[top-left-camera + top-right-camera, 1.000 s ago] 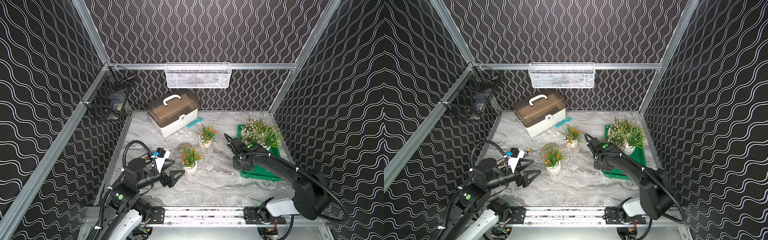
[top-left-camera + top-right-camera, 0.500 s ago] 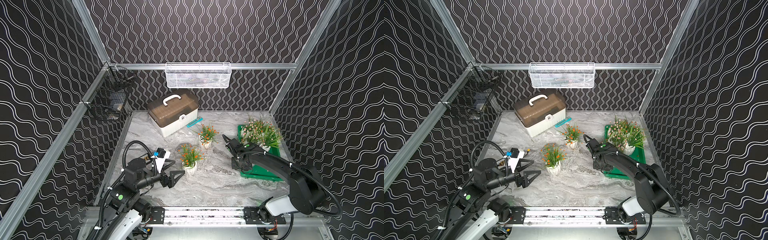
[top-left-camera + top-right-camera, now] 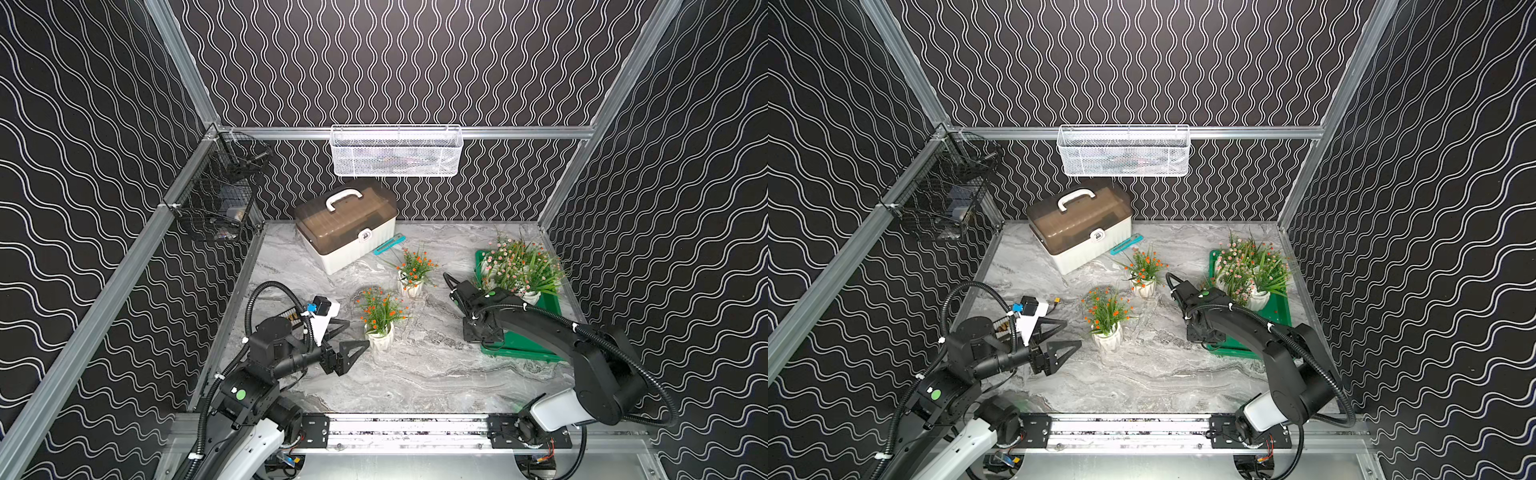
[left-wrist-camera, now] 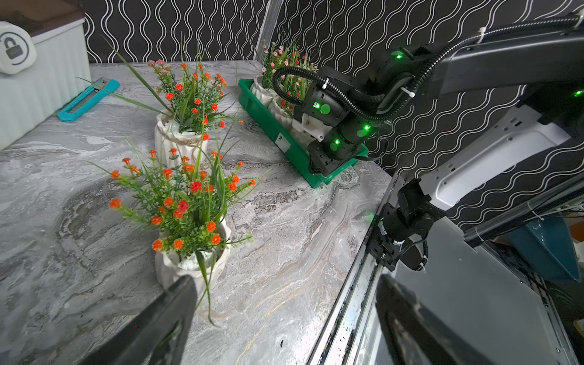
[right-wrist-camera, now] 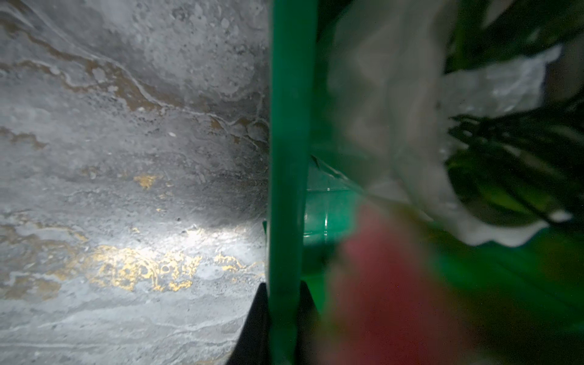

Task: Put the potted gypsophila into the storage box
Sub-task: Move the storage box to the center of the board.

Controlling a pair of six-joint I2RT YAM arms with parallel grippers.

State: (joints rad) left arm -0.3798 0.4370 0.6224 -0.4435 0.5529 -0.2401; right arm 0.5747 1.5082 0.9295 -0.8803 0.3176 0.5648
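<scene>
The storage box (image 3: 524,348) (image 3: 1239,348) is a green tray at the table's right side, and several potted gypsophila (image 3: 519,270) stand in its far end. Two more orange-flowered pots stand on the marble, one near (image 3: 380,328) (image 4: 189,221) and one farther back (image 3: 411,276) (image 4: 183,120). My right gripper (image 5: 284,290) is shut on the box's left wall (image 5: 289,158), with a dark finger on each side of the rim. Just left of the near pot, my left gripper (image 3: 353,336) (image 4: 284,284) is open and holds nothing.
A white case with a brown lid (image 3: 347,226) sits at the back left, with a teal utility knife (image 3: 389,244) beside it. On the back wall hangs a white mesh basket (image 3: 397,151), and a black wire basket (image 3: 216,199) hangs on the left wall.
My right gripper has closed its fingers onto the green box's wall and shifted slightly. The left arm and both loose pots have not moved.
</scene>
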